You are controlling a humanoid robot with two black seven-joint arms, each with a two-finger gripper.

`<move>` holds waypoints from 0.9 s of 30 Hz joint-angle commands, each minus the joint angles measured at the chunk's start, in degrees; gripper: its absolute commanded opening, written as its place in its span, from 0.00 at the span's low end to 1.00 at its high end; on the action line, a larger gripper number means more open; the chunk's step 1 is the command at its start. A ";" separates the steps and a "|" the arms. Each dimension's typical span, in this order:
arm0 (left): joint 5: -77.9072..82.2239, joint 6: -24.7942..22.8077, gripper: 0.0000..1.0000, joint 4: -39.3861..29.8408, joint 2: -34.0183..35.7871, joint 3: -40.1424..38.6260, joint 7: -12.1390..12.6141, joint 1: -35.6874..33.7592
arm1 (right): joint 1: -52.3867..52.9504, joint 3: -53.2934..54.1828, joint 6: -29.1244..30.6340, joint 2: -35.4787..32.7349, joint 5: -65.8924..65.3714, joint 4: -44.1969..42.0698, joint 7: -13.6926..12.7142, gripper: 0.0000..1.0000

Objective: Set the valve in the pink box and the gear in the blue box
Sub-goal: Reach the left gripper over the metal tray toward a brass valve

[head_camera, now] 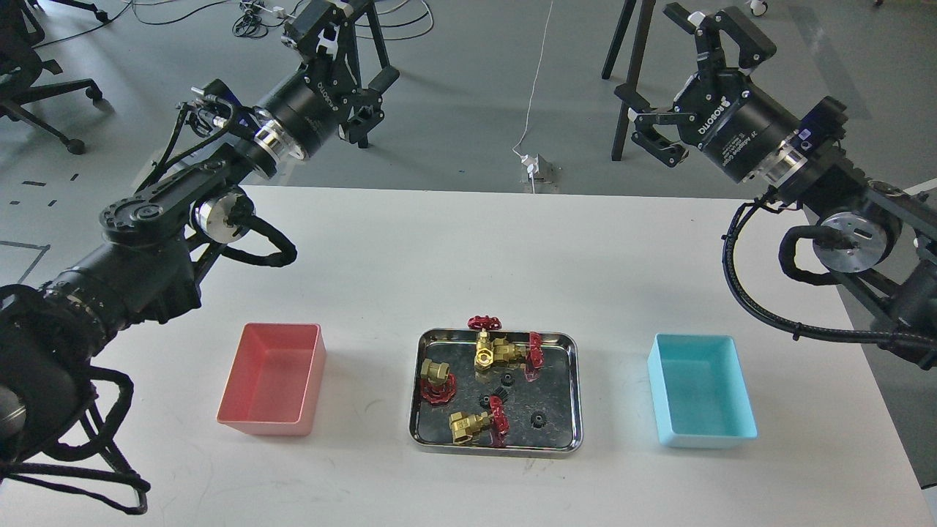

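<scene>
Several brass valves with red handwheels lie in the steel tray (pixel 565 388), among them one at the front (pixel 468 426), one on the left (pixel 438 377) and one upright at the back (pixel 484 351). Between them sit several tiny black gears, such as one at the front right (pixel 538 419). The pink box (pixel 313 380) stands left of the tray with nothing in it. The blue box (pixel 704 439) stands to the right, likewise with nothing inside. My left gripper (pixel 362 40) hangs open high above the table's far left. My right gripper (pixel 655 55) is open high at the far right.
The white table (pixel 468 256) ends just behind the arms. Beyond it lie grey floor, tripod legs (pixel 629 66), cables and a socket block (pixel 534 170). An office chair base (pixel 44 102) stands at far left.
</scene>
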 commanded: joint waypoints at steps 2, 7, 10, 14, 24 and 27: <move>-0.43 0.02 1.00 -0.39 -0.21 -1.06 0.00 0.32 | -3.08 4.68 -1.08 1.12 0.08 -0.94 0.00 0.99; -4.10 0.02 1.00 -2.07 3.12 -6.84 0.00 -0.39 | -3.26 5.91 -1.52 0.86 0.08 -1.03 -0.09 0.99; -9.30 0.02 1.00 -2.85 1.74 -13.18 0.00 0.66 | -2.47 6.01 -3.62 0.51 1.65 -1.03 -0.18 0.99; -9.22 0.02 1.00 -9.33 -0.29 -15.39 0.00 2.25 | -2.21 5.30 -6.70 0.25 7.97 -1.12 -0.79 0.99; 5.54 0.02 1.00 -38.18 19.38 13.89 0.00 -18.53 | -0.90 4.42 -15.32 -0.28 8.52 -1.03 -0.88 0.99; 10.36 0.02 0.99 -42.04 21.41 31.41 0.00 -30.33 | 2.09 4.51 -16.54 -0.02 8.96 -1.21 -1.14 0.99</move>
